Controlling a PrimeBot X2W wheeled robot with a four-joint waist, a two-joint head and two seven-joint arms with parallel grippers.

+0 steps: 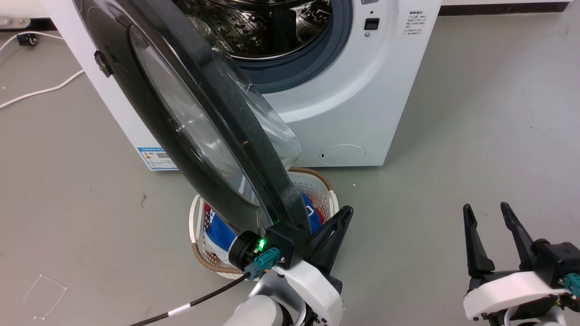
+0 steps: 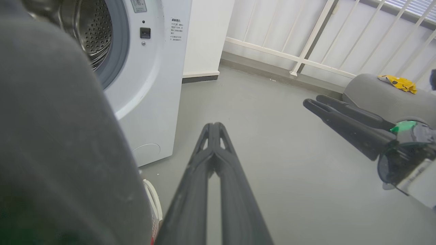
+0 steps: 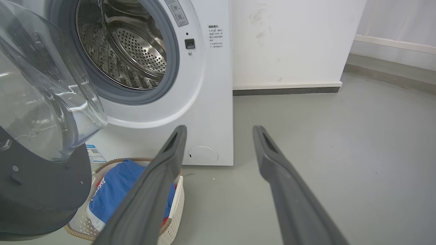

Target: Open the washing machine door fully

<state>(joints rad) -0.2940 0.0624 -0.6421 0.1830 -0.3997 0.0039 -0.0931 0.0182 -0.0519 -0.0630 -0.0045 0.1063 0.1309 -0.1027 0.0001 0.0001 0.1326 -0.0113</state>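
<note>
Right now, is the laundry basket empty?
No, the basket in front of the washer has a blue cloth lying inside it.

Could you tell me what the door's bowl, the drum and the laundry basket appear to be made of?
The door's bowl looks like clear glass or hard plastic: see-through, with glints. The drum looks like polished steel: silvery, mirror-like, perforated. The basket looks like matte white plastic lattice; its brown rim seems woven, perhaps rattan.
</note>
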